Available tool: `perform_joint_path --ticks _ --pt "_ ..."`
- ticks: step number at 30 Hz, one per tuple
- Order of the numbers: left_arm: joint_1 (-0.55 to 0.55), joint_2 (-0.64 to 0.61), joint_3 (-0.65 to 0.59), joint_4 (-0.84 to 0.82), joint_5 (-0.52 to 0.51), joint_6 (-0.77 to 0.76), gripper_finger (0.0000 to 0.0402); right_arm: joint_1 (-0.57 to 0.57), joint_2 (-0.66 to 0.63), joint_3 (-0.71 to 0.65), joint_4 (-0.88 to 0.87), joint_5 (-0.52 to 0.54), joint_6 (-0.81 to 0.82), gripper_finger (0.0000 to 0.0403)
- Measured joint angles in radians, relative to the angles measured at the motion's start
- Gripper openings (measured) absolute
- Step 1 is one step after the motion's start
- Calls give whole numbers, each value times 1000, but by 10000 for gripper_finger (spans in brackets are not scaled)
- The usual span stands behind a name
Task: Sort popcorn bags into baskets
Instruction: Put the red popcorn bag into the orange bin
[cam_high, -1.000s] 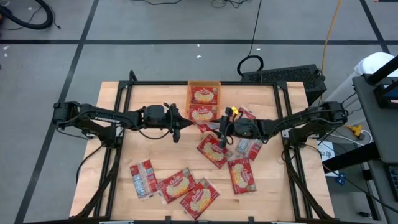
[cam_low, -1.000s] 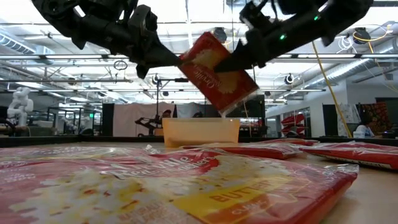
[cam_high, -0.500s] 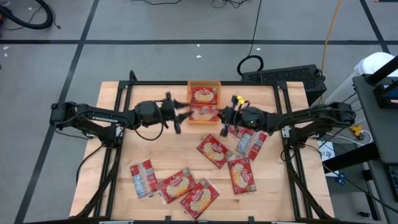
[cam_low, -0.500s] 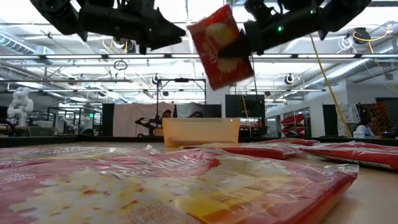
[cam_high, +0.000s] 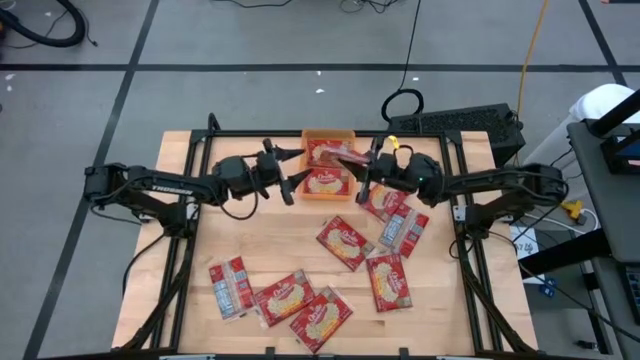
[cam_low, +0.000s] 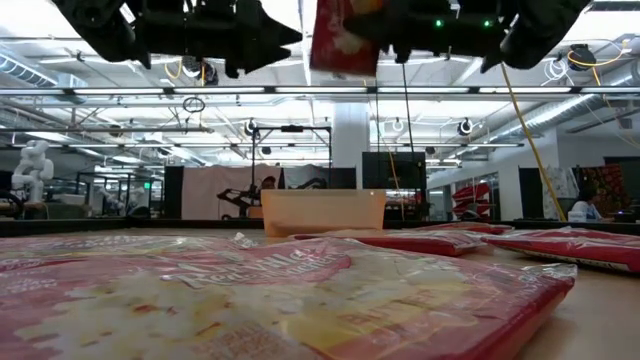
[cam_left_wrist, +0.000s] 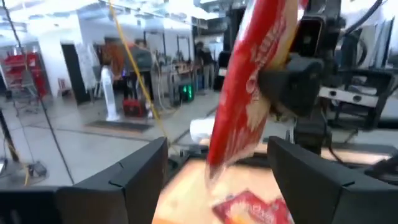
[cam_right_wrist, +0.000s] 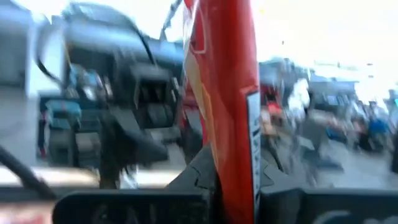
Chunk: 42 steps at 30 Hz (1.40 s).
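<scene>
I am holding one popcorn bag (cam_high: 345, 157) edge-on in my right tool (cam_high: 362, 176), the fingers pinched tight on its edge, so that it is hanging in the air above the orange basket (cam_high: 328, 136) at the far middle of the table (cam_high: 280, 240). My left tool (cam_high: 290, 172) is standing wide apart and gripping nothing, just beside the basket on its left and facing the held bag. Two packets (cam_high: 327, 168) are lying flat inside the basket. The other bags are resting on the table: a cluster of four (cam_high: 375, 240) to the right of centre and another three (cam_high: 280, 298) near the front edge.
</scene>
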<state>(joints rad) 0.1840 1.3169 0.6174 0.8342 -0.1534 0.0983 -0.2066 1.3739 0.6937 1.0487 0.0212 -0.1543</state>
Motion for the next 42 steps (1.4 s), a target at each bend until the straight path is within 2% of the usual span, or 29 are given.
perform_joint_path --ticks 2,6,12,16,20,25,27,28,34,36,42 --pt "8 5 -4 22 14 13 265 -5 24 0 108 -42 15 10" --pt "36 1 -2 109 110 -6 249 -22 64 1 218 -142 68 12" --pt "80 14 -2 180 311 -75 233 -23 133 47 254 -208 90 12" --pt "81 25 -3 177 369 -77 213 -23 181 109 258 -239 105 12" --pt "74 46 -4 181 389 -66 170 -23 211 161 257 -239 104 12" --pt "88 37 -1 197 391 -33 69 -36 206 181 246 -288 131 13" --pt "108 28 -1 180 404 -35 24 -46 192 181 198 -284 153 15" --pt "120 22 -2 170 414 -39 16 -53 182 181 163 -284 159 17" --pt "203 -29 -3 37 453 -86 21 -87 104 181 -144 -254 168 53" --pt "230 -55 -2 -50 453 -81 12 -92 65 180 -301 -188 142 72" --pt "317 -136 -2 -295 450 -54 7 -105 -99 179 -756 111 45 128"
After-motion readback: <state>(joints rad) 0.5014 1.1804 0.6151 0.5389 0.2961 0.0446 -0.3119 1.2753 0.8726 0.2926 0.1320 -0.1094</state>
